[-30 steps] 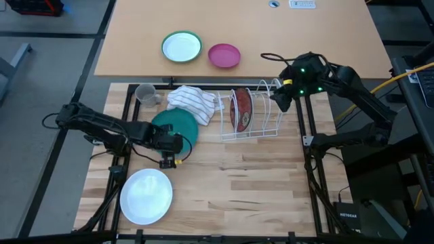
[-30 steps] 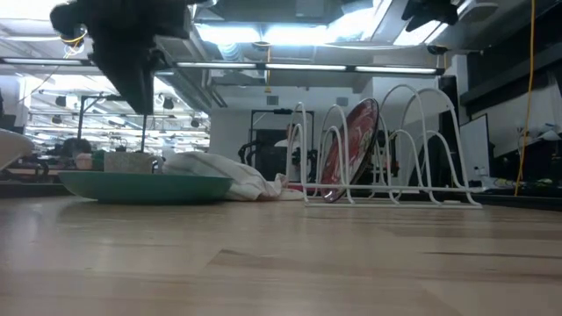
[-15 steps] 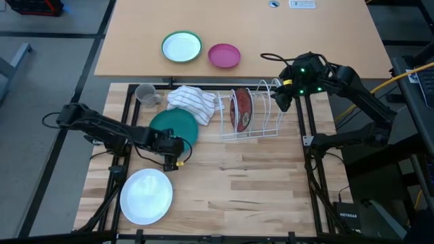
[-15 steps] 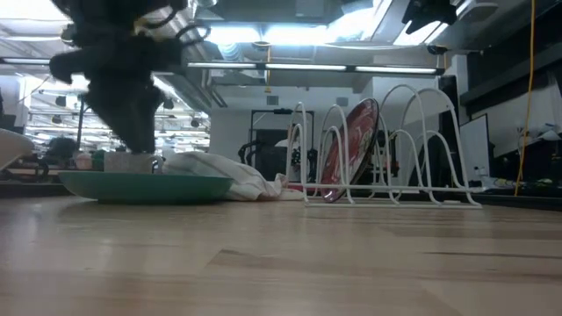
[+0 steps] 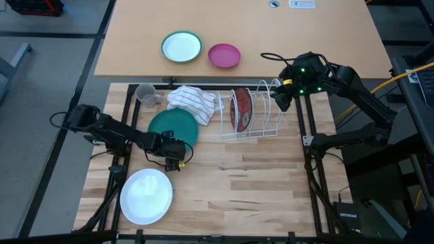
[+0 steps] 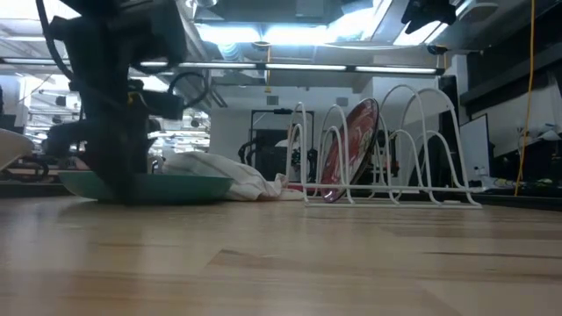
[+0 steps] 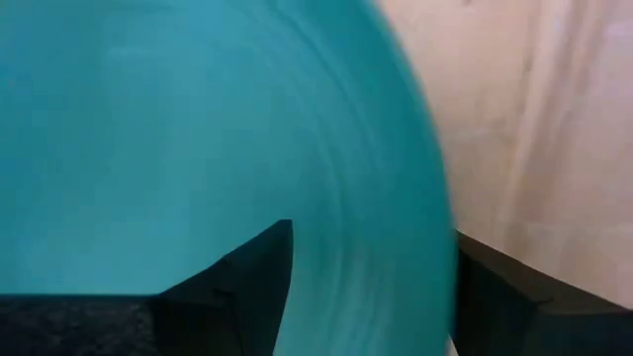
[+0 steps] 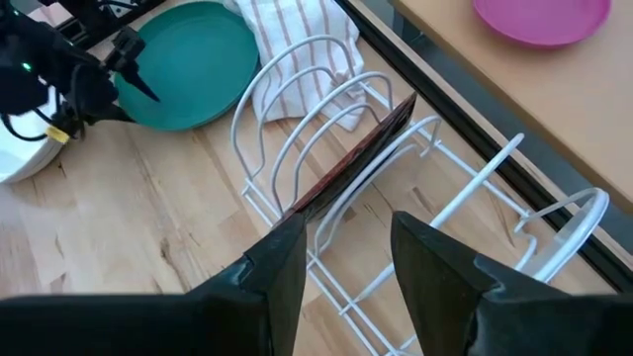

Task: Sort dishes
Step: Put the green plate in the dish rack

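The dark green plate (image 5: 173,127) lies flat on the wooden table beside the striped towel (image 5: 193,102). My left gripper (image 7: 371,259) is open and low over the plate's near right rim (image 7: 415,198). One finger stands over the plate's inside and the other over the bare table. I see no touch. The red-brown plate (image 5: 241,108) stands on edge in the white wire rack (image 5: 261,129). A white plate (image 5: 146,195) lies at the near left. My right gripper (image 8: 346,267) hovers open above the rack's far right end.
A grey cup (image 5: 145,93) stands behind the green plate. A small green-rimmed plate (image 5: 182,47) and a pink bowl (image 5: 224,55) sit on the far tan table. Bare wood (image 5: 251,183) stretches across the near right of the table.
My left gripper has come down from above to the green plate's near right rim, shifting slightly toward the table's near edge. The plate has stayed in place.
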